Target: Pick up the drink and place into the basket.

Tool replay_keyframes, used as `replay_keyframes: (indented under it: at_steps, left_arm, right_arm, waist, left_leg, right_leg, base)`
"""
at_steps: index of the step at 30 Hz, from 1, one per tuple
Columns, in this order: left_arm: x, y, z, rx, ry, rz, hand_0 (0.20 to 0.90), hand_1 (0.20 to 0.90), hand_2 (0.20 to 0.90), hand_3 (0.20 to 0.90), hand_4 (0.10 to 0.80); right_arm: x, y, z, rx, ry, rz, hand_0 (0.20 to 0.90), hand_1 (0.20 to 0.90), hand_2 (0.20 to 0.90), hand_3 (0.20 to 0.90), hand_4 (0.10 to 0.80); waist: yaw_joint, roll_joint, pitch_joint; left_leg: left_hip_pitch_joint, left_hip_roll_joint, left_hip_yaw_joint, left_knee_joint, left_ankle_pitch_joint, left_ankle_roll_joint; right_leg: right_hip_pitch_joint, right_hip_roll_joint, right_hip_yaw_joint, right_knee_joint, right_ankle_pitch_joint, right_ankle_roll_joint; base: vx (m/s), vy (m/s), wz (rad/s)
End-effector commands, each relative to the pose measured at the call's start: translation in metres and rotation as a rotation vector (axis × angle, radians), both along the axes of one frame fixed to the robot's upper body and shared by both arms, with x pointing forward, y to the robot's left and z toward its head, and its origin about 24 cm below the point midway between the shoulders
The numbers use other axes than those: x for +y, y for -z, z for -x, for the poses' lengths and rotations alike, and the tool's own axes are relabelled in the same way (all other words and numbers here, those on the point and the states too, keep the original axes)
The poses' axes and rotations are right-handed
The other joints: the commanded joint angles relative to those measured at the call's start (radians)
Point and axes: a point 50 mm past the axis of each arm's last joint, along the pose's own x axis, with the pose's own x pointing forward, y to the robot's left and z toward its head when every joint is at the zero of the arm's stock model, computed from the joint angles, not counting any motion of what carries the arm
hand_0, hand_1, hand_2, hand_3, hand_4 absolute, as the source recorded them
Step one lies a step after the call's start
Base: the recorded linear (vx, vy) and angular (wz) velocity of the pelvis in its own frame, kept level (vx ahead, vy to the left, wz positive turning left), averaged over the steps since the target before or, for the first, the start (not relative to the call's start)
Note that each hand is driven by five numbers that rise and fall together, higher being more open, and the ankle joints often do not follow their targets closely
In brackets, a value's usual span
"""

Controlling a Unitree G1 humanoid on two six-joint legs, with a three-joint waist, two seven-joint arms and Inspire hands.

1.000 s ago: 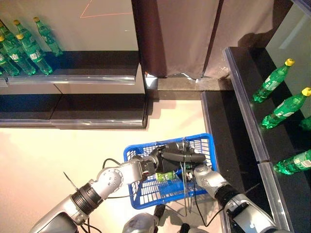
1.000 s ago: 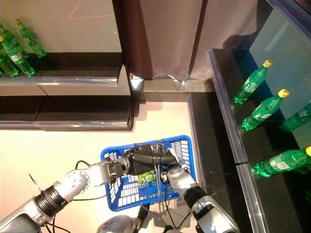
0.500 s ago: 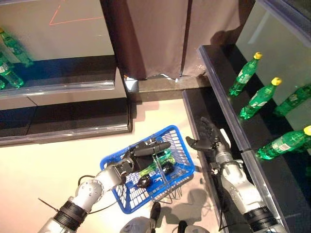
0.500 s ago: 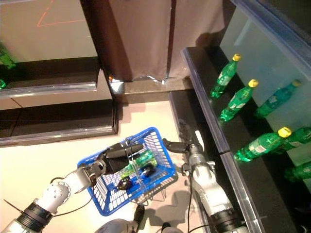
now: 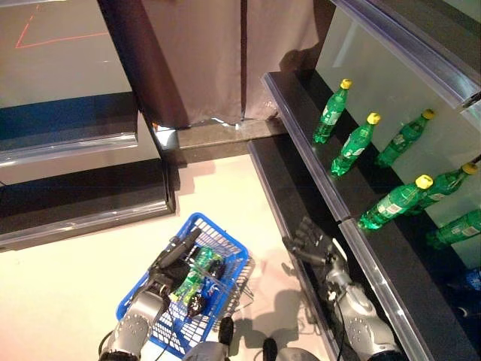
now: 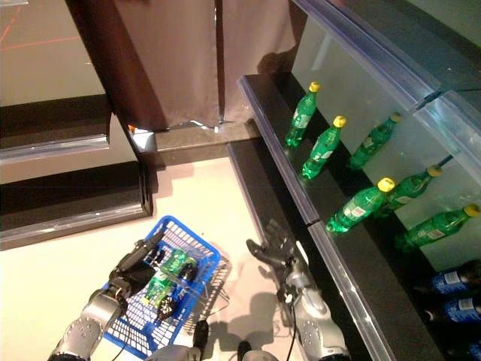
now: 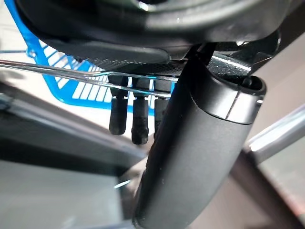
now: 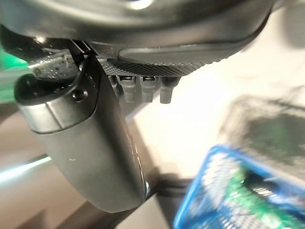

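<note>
The left hand (image 5: 171, 259) hangs low over the floor with its fingers curled round the wire handle (image 7: 71, 70) of the blue basket (image 5: 222, 238), so the basket hangs just below that hand. In the left wrist view the fingers (image 7: 134, 119) hook over the thin metal bar, and the blue mesh shows past them. A green drink bottle (image 5: 192, 277) lies on its side inside the basket, right under the left hand's fingers, with a dark object beside it on the basket's bottom. The right hand (image 5: 310, 242) is off to the basket's right, apart from it, with its fingers straight and spread and nothing in them; its wrist view shows the fingertips (image 8: 144, 89) pointing out over the pale floor, with the basket's blue rim and a blur of green at the far edge. This hand hovers beside the dark front ledge of the shelf (image 5: 301, 131) on its outer side. Beyond the right hand, on that shelf, green bottles with yellow caps (image 5: 331, 113) stand in a row, well apart from both hands. A dark curtain (image 5: 195, 60) hangs far ahead of both hands.
</note>
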Motion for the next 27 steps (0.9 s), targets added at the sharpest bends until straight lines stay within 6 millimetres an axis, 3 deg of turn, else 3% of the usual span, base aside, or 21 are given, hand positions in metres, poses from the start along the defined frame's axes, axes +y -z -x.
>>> replay_keyframes:
  at_steps: [1,6,12,15,21,27]
  left_arm:
    - [0.015,-0.083,-0.050,-0.617,-0.077,-0.063,0.300,0.300,0.300,0.200,0.100]
    - [0.031,-0.031,-0.025,-0.459,-0.174,-0.052,0.300,0.300,0.300,0.200,0.100]
    - [0.035,-0.003,-0.008,-0.375,-0.211,-0.074,0.300,0.300,0.300,0.200,0.100]
    - [0.032,0.010,0.000,-0.335,-0.230,-0.044,0.300,0.300,0.300,0.200,0.100]
    - [0.028,0.025,0.007,-0.270,-0.212,-0.016,0.300,0.300,0.300,0.200,0.100]
    - [0.031,0.022,0.004,-0.281,-0.193,-0.012,0.300,0.300,0.300,0.200,0.100]
  right_arm:
    - [-0.018,0.004,0.012,-0.027,-0.002,0.030,0.900,0.900,0.900,0.900,0.800]
    - [-0.040,0.047,0.042,0.213,0.050,0.058,0.900,0.900,0.900,0.900,0.800]
    - [-0.065,0.076,0.081,0.431,0.111,0.151,0.900,0.900,0.900,0.900,0.800]
    - [-0.066,0.085,0.095,0.516,0.093,0.179,0.900,0.900,0.900,0.900,0.800]
    - [-0.065,0.094,0.107,0.629,0.035,0.215,0.900,0.900,0.900,0.900,0.800]
    - [-0.073,0.096,0.117,0.730,0.012,0.297,0.900,0.900,0.900,0.900,0.800]
  waist:
    - [0.000,0.077,-0.243]
    - [0.004,0.081,-0.239]
    - [0.014,0.088,-0.241]
    - [0.024,0.092,-0.246]
    - [0.037,0.098,-0.256]
    - [0.044,0.106,-0.258]
  left_leg:
    - [0.074,0.011,0.067,0.029,-0.173,-0.068]
    - [0.077,0.012,0.075,0.031,-0.181,-0.068]
    - [0.076,0.016,0.080,0.033,-0.183,-0.067]
    - [0.076,0.013,0.077,0.034,-0.185,-0.066]
    - [0.079,0.011,0.073,0.031,-0.186,-0.067]
    - [0.083,0.011,0.069,0.030,-0.189,-0.066]
  right_leg:
    - [-0.086,0.049,-0.021,-0.023,0.081,0.026]
    - [-0.077,0.062,-0.001,-0.028,0.075,0.013]
    - [-0.076,0.070,0.008,-0.025,0.071,0.004]
    - [-0.073,0.073,0.006,-0.027,0.070,0.000]
    - [-0.068,0.075,0.001,-0.027,0.066,-0.006]
    - [-0.063,0.075,-0.008,-0.021,0.057,-0.010]
  base:
    - [-0.027,0.007,-0.10]
    - [-0.014,0.008,-0.27]
    - [-0.001,0.004,-0.10]
    - [0.008,0.000,-0.04]
    - [0.007,0.001,-0.01]
    - [0.000,0.000,0.00]
